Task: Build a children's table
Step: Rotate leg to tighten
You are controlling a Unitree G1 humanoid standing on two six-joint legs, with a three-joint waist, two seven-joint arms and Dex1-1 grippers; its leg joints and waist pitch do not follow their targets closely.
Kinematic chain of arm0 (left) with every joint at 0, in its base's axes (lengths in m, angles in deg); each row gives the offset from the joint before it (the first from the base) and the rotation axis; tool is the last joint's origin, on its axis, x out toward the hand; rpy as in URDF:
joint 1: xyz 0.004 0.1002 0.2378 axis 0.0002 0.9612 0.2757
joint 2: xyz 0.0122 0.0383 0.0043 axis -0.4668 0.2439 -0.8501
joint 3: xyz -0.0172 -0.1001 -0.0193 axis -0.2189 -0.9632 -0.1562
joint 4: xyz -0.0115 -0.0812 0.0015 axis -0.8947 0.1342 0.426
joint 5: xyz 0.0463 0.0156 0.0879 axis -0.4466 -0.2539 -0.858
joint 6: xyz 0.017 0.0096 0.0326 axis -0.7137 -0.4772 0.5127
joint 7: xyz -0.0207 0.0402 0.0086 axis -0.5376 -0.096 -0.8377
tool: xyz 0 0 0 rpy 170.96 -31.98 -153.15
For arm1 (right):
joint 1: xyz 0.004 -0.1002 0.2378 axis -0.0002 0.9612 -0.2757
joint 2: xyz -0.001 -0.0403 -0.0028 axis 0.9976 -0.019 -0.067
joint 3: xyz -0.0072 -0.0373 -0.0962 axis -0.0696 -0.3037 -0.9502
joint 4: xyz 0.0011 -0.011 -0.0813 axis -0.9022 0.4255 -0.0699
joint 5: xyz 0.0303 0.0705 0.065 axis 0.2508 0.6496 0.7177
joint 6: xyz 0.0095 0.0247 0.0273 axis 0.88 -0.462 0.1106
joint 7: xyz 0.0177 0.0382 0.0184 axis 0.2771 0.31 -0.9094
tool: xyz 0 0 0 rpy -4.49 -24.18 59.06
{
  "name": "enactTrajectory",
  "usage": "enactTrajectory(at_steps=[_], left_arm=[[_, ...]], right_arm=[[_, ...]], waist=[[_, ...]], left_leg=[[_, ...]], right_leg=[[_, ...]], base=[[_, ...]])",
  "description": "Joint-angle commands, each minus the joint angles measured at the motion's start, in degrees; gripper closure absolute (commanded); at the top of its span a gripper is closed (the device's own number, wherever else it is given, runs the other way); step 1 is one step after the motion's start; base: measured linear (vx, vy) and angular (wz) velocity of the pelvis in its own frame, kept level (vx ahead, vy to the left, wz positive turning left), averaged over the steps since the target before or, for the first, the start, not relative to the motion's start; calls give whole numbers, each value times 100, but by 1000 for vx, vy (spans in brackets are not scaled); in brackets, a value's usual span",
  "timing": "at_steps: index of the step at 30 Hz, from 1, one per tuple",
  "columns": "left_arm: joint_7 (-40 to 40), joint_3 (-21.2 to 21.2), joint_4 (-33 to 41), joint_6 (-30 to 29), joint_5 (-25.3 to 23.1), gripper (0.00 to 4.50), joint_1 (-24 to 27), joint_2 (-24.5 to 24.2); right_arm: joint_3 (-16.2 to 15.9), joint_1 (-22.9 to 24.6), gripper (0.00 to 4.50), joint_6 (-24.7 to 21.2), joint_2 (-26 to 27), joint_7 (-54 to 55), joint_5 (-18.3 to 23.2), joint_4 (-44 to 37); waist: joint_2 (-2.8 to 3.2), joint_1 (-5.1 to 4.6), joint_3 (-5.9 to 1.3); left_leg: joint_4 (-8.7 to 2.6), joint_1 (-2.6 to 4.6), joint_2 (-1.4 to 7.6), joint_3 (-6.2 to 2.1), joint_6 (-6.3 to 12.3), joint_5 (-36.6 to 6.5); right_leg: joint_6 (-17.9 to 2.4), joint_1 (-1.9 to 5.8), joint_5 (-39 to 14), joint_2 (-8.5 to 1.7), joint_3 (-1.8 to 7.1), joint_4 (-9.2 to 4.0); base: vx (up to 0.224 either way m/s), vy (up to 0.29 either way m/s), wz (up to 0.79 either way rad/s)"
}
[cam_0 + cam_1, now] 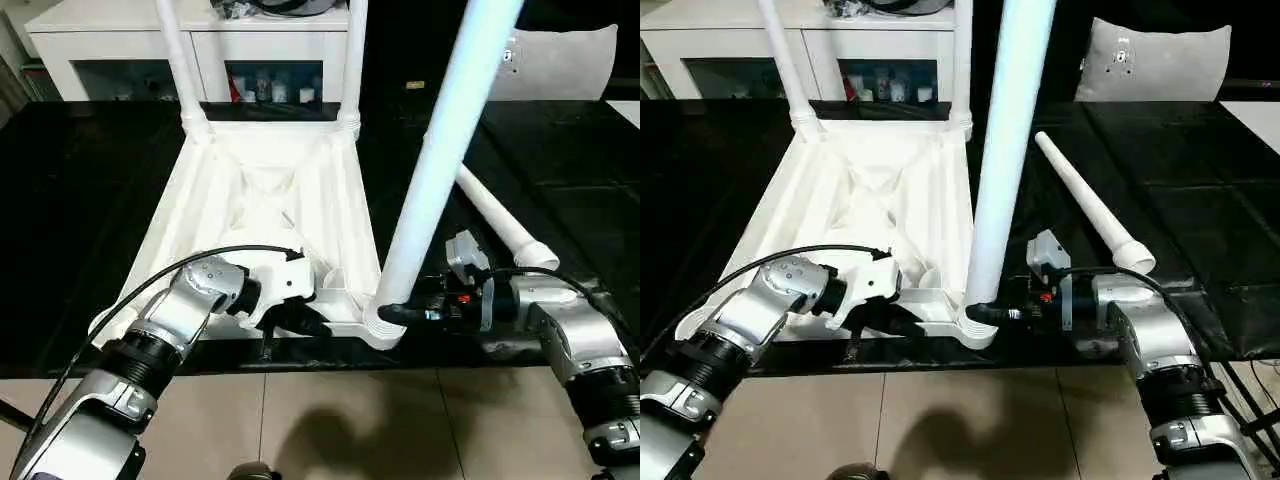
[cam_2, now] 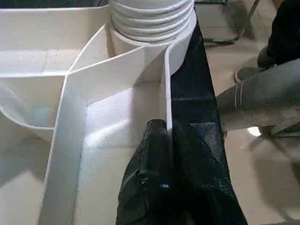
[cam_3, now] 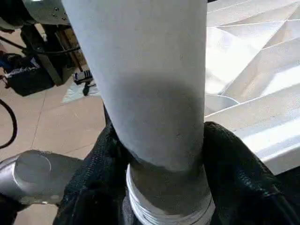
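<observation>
Tabletop [image 1: 270, 200] lies ribs-up on the black work table [image 1: 80, 200], two legs [image 1: 178, 60] standing at its far corners, near the white cabinet [image 1: 120, 45]. Nearest leg [image 1: 440, 150] rises from the 5 o'clock corner socket; a loose leg [image 1: 500, 225] lies at 3 o'clock.

Left wrist: left gripper [image 2: 166, 140] clenched on the top's near rim.

Right wrist: right gripper [image 3: 164, 154] grasps the nearest leg's base.

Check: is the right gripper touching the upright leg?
Touching. The right wrist view shows the right gripper with both fingers pressed around the upright leg.
</observation>
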Motion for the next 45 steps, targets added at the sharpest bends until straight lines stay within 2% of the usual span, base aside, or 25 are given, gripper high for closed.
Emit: enactTrajectory(at_steps=[1,2,3,5,6,7,8,9,10,12,14,15,18,20,23,26,27,31,34,36,37,38,41,42,45], left_arm=[[75,106,44,-374,4,450,43,172],[305,22,97,-635,31,450,32,288],[305,22,97,-635,31,450,32,288],[602,-86,151,-888,64,450,21,448],[926,-214,192,-1172,124,450,-4,657],[1104,-287,202,-1328,159,450,-25,775],[1712,-544,142,-1801,266,450,-133,1177],[1878,-613,112,-1903,289,450,-168,1284],[2219,-748,-2,-1985,314,450,-252,1485],[2519,-857,-122,-2005,322,450,-331,1652],[2834,-947,-300,-1929,282,450,-424,1814],[3005,-998,-378,-1894,255,450,-468,1897],[3244,-1071,-384,-1855,164,450,-521,2034],[3211,-1051,-318,-1875,112,450,-497,2005],[3058,-898,-281,-1730,12,450,-416,1803],[2785,-743,-293,-1518,-61,450,-325,1529],[2722,-713,-294,-1461,-78,450,-308,1470],[2144,-545,-243,-1121,-111,450,-186,1098],[1807,-421,-231,-918,-136,450,-156,885],[1629,-357,-222,-864,-137,450,-146,782],[1185,-225,-129,-673,-83,450,-99,577],[986,-170,-81,-590,-53,450,-76,492],[471,9,57,-407,-28,450,-22,265],[209,101,105,-322,-27,450,-4,154],[-24,219,123,-210,-78,450,-11,29]], right_arm=[[37,62,250,-251,180,143,231,-288],[52,51,250,-497,303,520,171,-322],[52,51,250,-497,303,520,171,-322],[44,28,250,-569,462,988,4,-314],[116,-48,250,-598,698,1616,-156,-205],[176,-103,250,-645,829,1952,-209,-130],[406,-314,250,-817,1227,2913,-290,150],[459,-365,250,-859,1317,3127,-310,212],[492,-444,250,-873,1445,3448,-404,311],[508,-506,251,-868,1548,3718,-503,392],[591,-607,251,-823,1710,4160,-587,562],[622,-637,195,-747,1780,4274,-589,633],[726,-617,175,-534,1954,4413,-619,664],[732,-588,153,-434,1959,4409,-669,624],[722,-499,129,-355,1842,4248,-620,503],[664,-351,108,-153,1545,3805,-612,344],[658,-321,97,-106,1472,3694,-611,313],[669,-188,63,34,954,2952,-534,151],[574,-142,30,-45,635,2472,-515,55],[459,-118,30,-1,454,2242,-576,9],[331,-100,30,93,205,1858,-582,-59],[314,-94,30,114,126,1677,-545,-94],[297,-93,30,67,0,1160,-343,-190],[260,-105,46,32,-73,818,-227,-222],[181,-124,67,-47,-139,520,-153,-227]], waist=[[-89,-31,-352],[-75,-42,-346],[-77,-49,-336],[-78,-94,-313],[-75,-94,-308],[-84,-146,-292],[-86,-225,-295],[-86,-279,-284],[-93,-353,-293],[-107,-410,-295],[-119,-453,-318],[-118,-456,-318],[-105,-433,-336],[-88,-425,-355],[-64,-425,-357],[-73,-418,-347],[-52,-400,-344],[-47,-354,-324],[-55,-306,-325],[-44,-296,-328],[-49,-294,-326],[-63,-285,-331],[-50,-261,-339],[-63,-247,-339],[-48,-171,-341]], left_leg=[[-360,48,324,-61,400,-868],[-370,51,326,-62,371,-893],[-379,56,329,-66,349,-926],[-403,61,306,-79,216,-1177],[-408,72,301,-85,186,-1243],[-430,48,293,-92,93,-1300],[-442,33,285,-110,-5,-1363],[-453,26,273,-118,-50,-1377],[-436,21,244,-135,-111,-1478],[-430,-10,222,-132,-25,-1398],[-392,2,202,-101,147,-1273],[-387,1,199,-91,176,-1226],[-375,4,219,-76,307,-1007],[-363,-13,221,-75,405,-795],[-359,-15,224,-72,498,-746],[-374,-7,236,-75,490,-900],[-379,0,240,-88,479,-951],[-397,37,264,-80,417,-1142],[-397,39,279,-78,402,-1136],[-396,48,286,-80,390,-1160],[-395,53,290,-76,380,-1172],[-395,33,292,-82,397,-1158],[-381,30,311,-71,485,-1043],[-374,33,305,-66,506,-1022],[-372,54,325,-63,517,-1015]], right_leg=[[-1279,293,-1117,-409,266,-403],[-1266,293,-1157,-405,269,-411],[-1257,288,-1213,-404,270,-421],[-1119,286,-1739,-420,265,-487],[-1071,282,-1897,-429,265,-507],[-1001,283,-2084,-423,262,-516],[-942,296,-2226,-417,251,-504],[-945,289,-2313,-419,236,-516],[-835,300,-2601,-425,208,-560],[-697,315,-2629,-413,208,-603],[-754,288,-2326,-397,236,-607],[-778,282,-2247,-391,239,-605],[-939,291,-1748,-381,244,-560],[-1067,318,-1307,-374,237,-511],[-1183,335,-1039,-368,233,-493],[-1166,342,-1208,-377,228,-509],[-1136,336,-1292,-385,226,-516],[-1046,306,-1656,-390,243,-555],[-1064,306,-1561,-390,259,-533],[-1121,301,-1485,-388,253,-524],[-1170,292,-1405,-388,257,-511],[-1179,319,-1349,-390,255,-491],[-1268,314,-1101,-390,256,-451],[-1284,307,-1084,-385,251,-453],[-1335,289,-1110,-395,252,-435]], base=[[0,0,0],[0,0,0],[0,0,0],[0,0,0],[0,0,0],[0,0,0],[0,0,0],[-50,5,-10],[0,0,0],[0,0,0],[0,0,0],[0,0,0],[0,0,0],[0,0,0],[0,0,0],[0,0,0],[0,0,0],[0,0,0],[0,0,0],[0,0,0],[0,0,0],[0,0,0],[0,0,0],[0,0,0],[0,0,0]])
